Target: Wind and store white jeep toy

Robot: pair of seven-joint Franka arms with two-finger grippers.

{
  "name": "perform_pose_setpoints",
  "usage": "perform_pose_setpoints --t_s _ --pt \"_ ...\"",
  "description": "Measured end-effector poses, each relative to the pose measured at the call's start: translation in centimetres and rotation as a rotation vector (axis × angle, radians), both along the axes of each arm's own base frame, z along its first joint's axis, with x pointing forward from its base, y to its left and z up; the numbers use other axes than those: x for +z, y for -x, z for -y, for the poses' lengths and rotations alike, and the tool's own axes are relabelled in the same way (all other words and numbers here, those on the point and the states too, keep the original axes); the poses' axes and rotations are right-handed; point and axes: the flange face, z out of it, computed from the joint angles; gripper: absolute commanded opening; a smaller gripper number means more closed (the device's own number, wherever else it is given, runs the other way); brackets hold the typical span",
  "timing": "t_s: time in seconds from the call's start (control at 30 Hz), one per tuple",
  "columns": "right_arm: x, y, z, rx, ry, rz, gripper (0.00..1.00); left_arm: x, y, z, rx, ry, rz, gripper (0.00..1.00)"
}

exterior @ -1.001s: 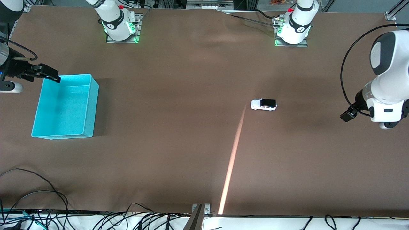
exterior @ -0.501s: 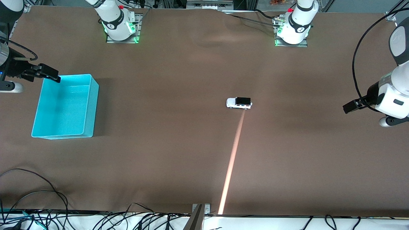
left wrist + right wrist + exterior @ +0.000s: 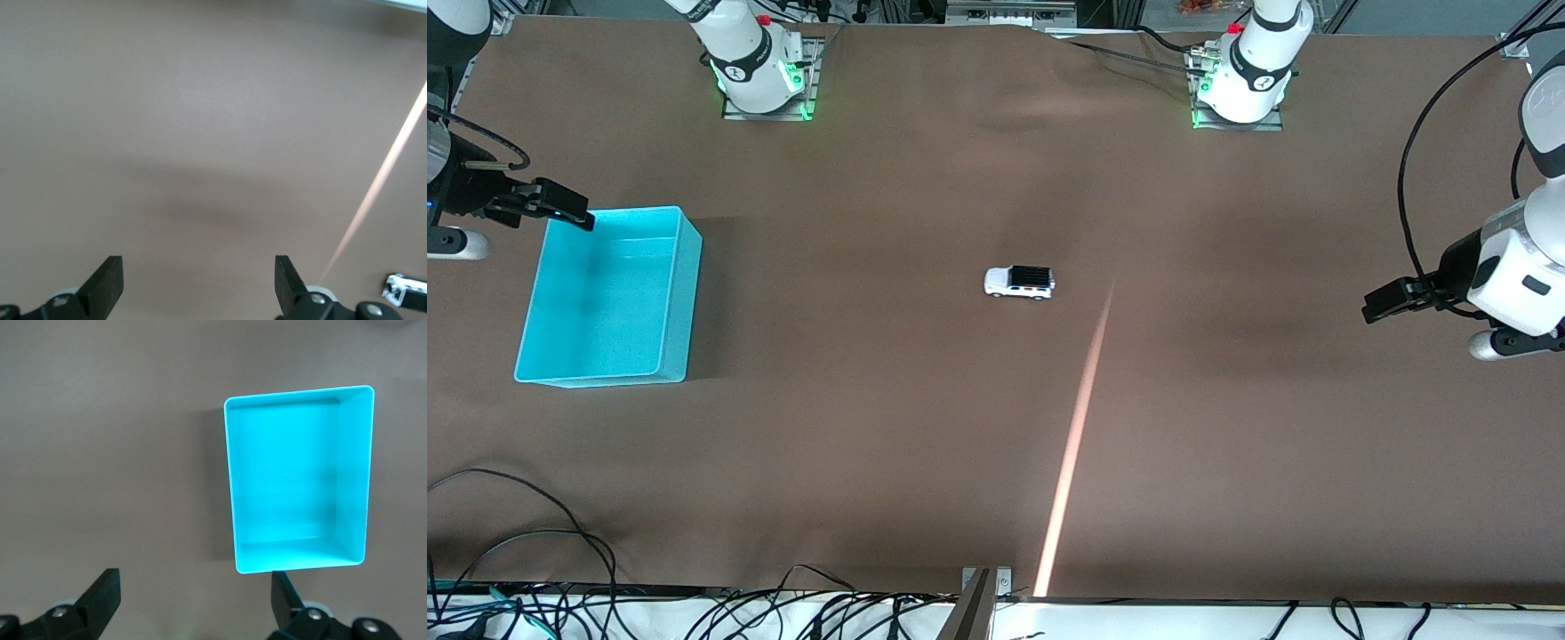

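Observation:
The white jeep toy [image 3: 1019, 282], black-roofed, stands on its wheels on the brown table near the middle, with nothing touching it. It also shows at the edge of the left wrist view as the jeep [image 3: 405, 290]. My left gripper [image 3: 1383, 302] hangs open and empty over the left arm's end of the table, well apart from the jeep. In its wrist view the left gripper [image 3: 199, 267] has only bare table between its fingers. My right gripper [image 3: 560, 209] waits open and empty over the corner of the turquoise bin [image 3: 679, 302]. In its wrist view the right gripper [image 3: 193, 581] is beside the empty bin [image 3: 230, 487].
A narrow streak of light [image 3: 1076, 444] crosses the table from its near edge toward the middle. Loose black cables [image 3: 534, 542] lie along the near edge at the right arm's end. The two arm bases [image 3: 760, 71] stand at the table's back edge.
The jeep has rolled on its own across the table toward the right arm's end and the bin. The left arm has swung up and away from it. The right gripper has stayed still.

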Motion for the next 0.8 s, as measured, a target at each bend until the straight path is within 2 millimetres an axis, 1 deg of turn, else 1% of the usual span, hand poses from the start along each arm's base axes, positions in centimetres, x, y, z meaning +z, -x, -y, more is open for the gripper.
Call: perform_pose_setpoints --t_s 0.23,0.5,0.8 --pt "0.0 0.0 0.0 0.000 0.000 0.000 1.00 0.2 0.9 -0.1 -0.017 -0.002 -0.055 1.00" --pt "-0.1 0.0 0.1 -0.002 0.000 -0.002 1.00 1.1 1.8 -0.3 -0.020 -0.004 -0.064 1.00" --pt "-0.6 -0.3 0.2 -0.003 0.000 -0.010 1.00 1.4 3.0 -0.4 -0.018 -0.008 -0.074 1.00"
